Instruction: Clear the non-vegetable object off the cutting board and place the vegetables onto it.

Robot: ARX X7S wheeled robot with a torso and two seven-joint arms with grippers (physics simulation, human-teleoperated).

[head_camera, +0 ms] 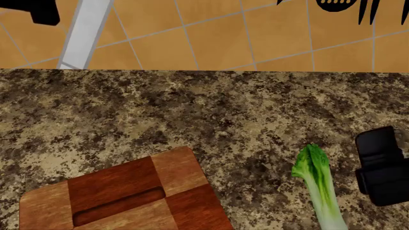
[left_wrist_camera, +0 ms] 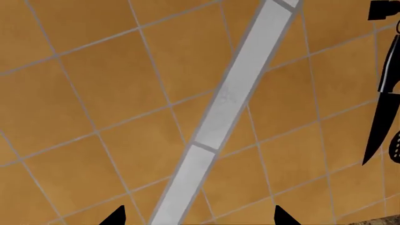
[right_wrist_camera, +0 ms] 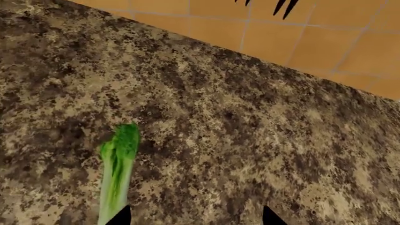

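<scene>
The checkered wooden cutting board (head_camera: pixel 128 196) lies at the near left of the counter, and the part in view has nothing on it. A slender stalk (head_camera: pixel 317 184) with a green leafy top and pale base lies on the counter to the board's right. In the right wrist view the stalk (right_wrist_camera: pixel 115 171) runs down beside one fingertip (right_wrist_camera: pixel 120 216). My right gripper (right_wrist_camera: pixel 195 218) is open just above the counter, with only countertop between its fingers. My left gripper (left_wrist_camera: pixel 200 219) is open and empty, raised and facing the tiled wall. The non-vegetable object is out of view.
The speckled granite counter (head_camera: pixel 211 110) ends at an orange tiled wall (head_camera: pixel 211 33) with a grey vertical strip (left_wrist_camera: pixel 225 103). Black knives (left_wrist_camera: pixel 382 117) and utensils (head_camera: pixel 342 7) hang on the wall. My right arm's black body (head_camera: pixel 383 165) sits right of the stalk.
</scene>
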